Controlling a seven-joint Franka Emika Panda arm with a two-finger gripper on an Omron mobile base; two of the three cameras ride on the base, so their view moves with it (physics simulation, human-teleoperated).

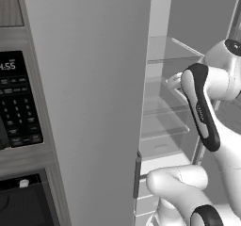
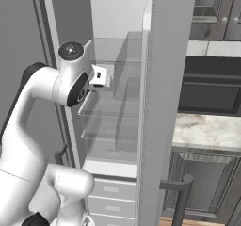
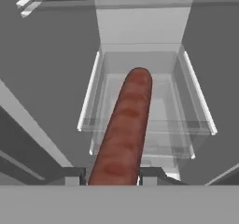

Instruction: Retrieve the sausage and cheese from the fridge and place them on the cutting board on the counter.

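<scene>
The sausage [image 3: 125, 129], a reddish-brown link, sticks out from between my two dark fingertips [image 3: 74, 175] in the hand view, and my gripper [image 3: 112, 176] is shut on its near end. It hangs above the glass shelves [image 3: 144, 125] of the open fridge [image 1: 160, 13]. In the base views my arm reaches into the fridge at upper-shelf height, with the white hand [image 2: 100, 76] just inside the opening. The counter [image 2: 207, 131] shows at the right of the right base view. The cheese and the cutting board are out of view.
The fridge's open grey door [image 2: 162, 102] stands edge-on right of my arm, its bar handle [image 2: 181, 197] low down. Another grey door panel [image 1: 89, 102] fills the left. White drawers [image 2: 110, 192] sit below the shelves. A black oven panel [image 1: 16, 102] is far left.
</scene>
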